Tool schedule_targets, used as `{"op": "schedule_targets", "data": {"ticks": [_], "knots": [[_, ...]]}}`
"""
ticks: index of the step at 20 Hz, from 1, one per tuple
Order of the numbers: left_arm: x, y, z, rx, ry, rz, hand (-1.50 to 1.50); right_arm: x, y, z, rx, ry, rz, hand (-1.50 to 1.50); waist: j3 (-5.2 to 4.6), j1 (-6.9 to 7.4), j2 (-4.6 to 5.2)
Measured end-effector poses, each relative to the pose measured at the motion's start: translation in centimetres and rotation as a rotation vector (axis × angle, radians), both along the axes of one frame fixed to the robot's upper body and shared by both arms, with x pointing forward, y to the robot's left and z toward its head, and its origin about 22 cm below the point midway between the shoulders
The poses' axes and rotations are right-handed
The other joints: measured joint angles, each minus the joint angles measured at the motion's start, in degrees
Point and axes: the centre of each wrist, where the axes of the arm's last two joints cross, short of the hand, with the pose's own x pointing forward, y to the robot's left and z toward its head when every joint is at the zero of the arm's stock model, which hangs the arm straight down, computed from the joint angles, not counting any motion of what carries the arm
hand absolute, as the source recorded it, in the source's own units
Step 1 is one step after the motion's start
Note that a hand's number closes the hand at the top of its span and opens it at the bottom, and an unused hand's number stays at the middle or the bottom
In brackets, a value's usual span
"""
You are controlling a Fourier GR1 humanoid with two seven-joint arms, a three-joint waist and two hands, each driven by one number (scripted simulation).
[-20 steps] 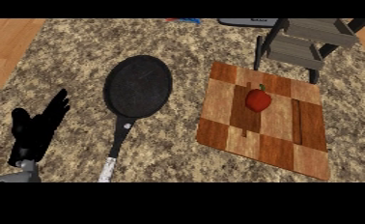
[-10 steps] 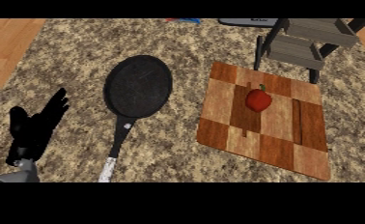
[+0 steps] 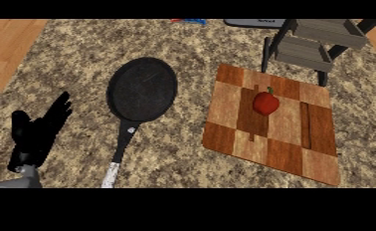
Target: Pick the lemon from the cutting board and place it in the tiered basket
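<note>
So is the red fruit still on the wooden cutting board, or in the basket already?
On the board: the red fruit lies near the middle of the chequered wooden cutting board, apart from the grey tiered basket.

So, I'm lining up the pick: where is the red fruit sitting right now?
In the head view the red fruit lies near the middle of the wooden cutting board at the right, just below the tiered basket and right of the black frying pan.
</note>
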Motion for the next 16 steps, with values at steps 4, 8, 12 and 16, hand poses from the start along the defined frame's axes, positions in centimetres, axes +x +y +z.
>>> {"op": "schedule_targets", "data": {"ticks": [4, 8, 12, 16], "knots": [[-0.1, -0.3, -0.4, 0.007, 0.007, 0.008, 0.0, -1.8, -1.7, 2.8, 0.139, -0.101, -0.07, -1.5, -0.04, -0.69, -0.24], [-0.8, 0.8, -0.7, 0.009, 0.011, 0.028, 0.0, -3.9, -5.1, 4.5, 0.324, -0.189, -0.105, -1.5, -0.01, -1.71, -0.69], [-1.9, 1.1, -1.4, 0.01, 0.019, 0.051, 0.0, -5.9, -8.5, 5.2, 0.489, -0.305, -0.079, -1.5, 0.03, -2.82, -1.23], [-2.2, 2.2, -1.1, 0.011, 0.023, 0.069, 0.0, -7.3, -11.3, 4.8, 0.615, -0.396, -0.014, -1.5, 0.07, -4.06, -1.71]]}}
